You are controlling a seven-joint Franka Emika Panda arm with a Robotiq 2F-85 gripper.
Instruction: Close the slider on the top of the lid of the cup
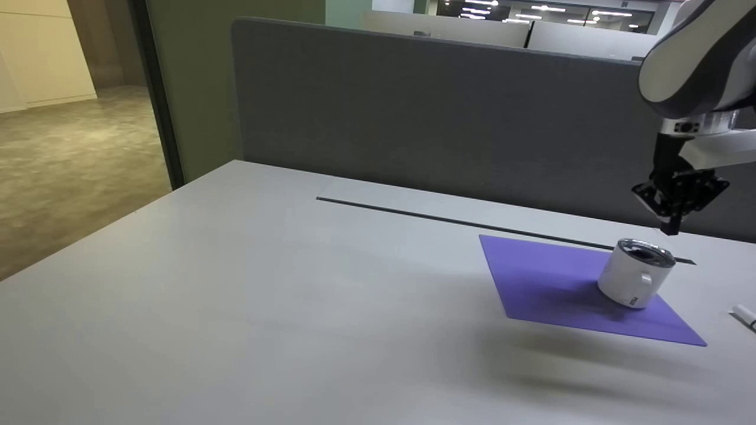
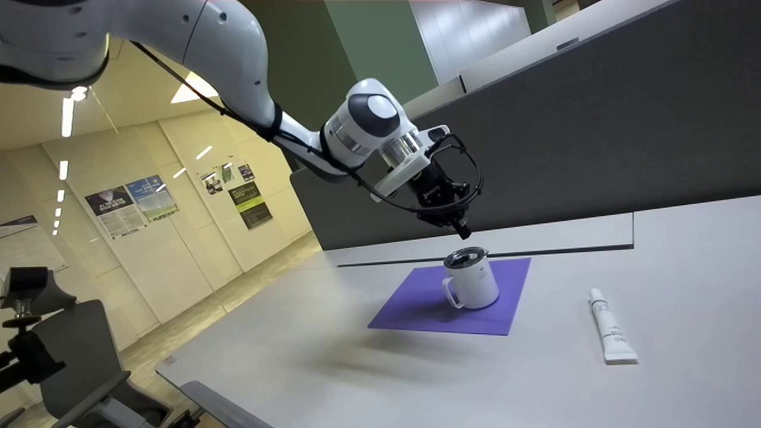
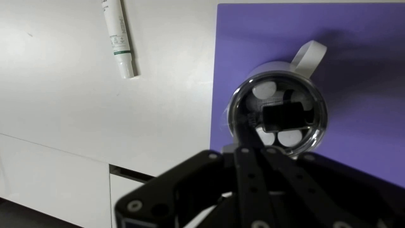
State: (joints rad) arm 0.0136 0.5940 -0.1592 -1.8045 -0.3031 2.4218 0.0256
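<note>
The white cup point(image 1: 625, 280) stands upright on the purple mat point(image 1: 543, 274); the cup also shows in an exterior view point(image 2: 477, 286) and the wrist view point(image 3: 271, 66). Its round see-through dark lid point(image 3: 278, 95) is on it, also visible in both exterior views point(image 1: 647, 252) point(image 2: 465, 257). The slider point(image 3: 282, 117) is a black rectangular piece near the lid's middle. My gripper point(image 1: 671, 228) is shut, with nothing visible between its fingertips. It hangs a little above the lid, apart from it, in both exterior views point(image 2: 463, 230). In the wrist view the fingertips point(image 3: 248, 136) cover the lid's lower left part.
A white tube point(image 2: 612, 330) lies on the white table beside the mat, also in the wrist view point(image 3: 117, 34). The cup's handle point(image 2: 453, 292) sticks out at its side. A dark slot point(image 1: 460, 222) runs along the table's back, before a grey partition point(image 1: 437, 118).
</note>
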